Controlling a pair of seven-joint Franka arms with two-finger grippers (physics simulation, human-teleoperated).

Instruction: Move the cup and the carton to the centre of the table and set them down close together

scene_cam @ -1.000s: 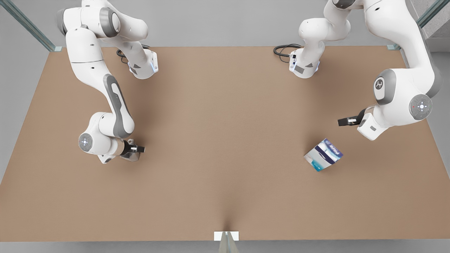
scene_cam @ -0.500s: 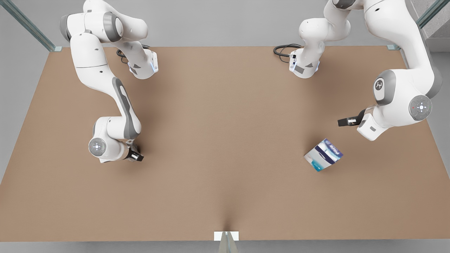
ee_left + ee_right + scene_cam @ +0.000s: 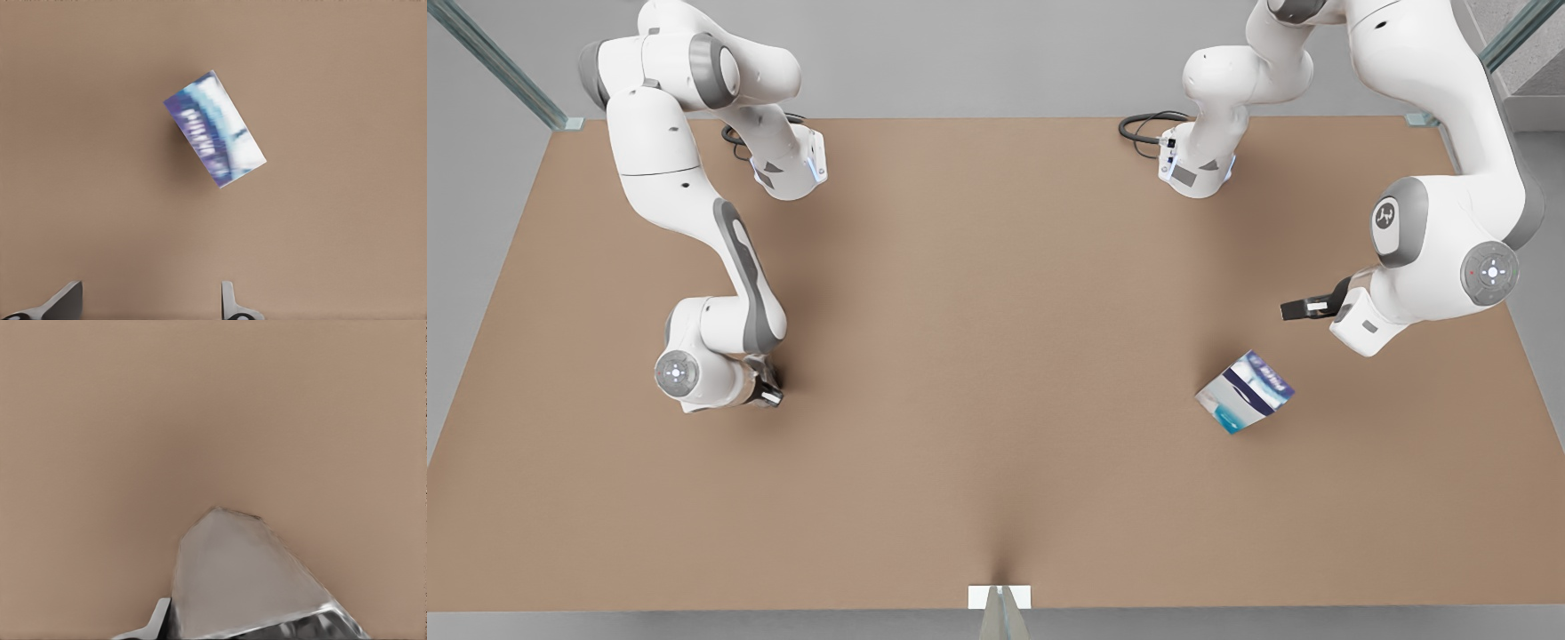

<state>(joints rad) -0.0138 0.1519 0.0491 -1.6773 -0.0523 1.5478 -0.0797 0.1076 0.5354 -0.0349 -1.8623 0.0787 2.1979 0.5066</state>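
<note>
Now both things are far from the middle of the desk (image 3: 978, 356); the left claw (image 3: 150, 303) hangs open near the carton (image 3: 1245, 391); the right claw (image 3: 769, 391), far across from the carton, is closed on the cup (image 3: 233, 580); moving both comes next.

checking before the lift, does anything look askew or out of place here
The carton sits skewed to the table edges, far toward the front view's right, untouched. Left gripper hovers open nearby; right gripper is at the cup.
</note>
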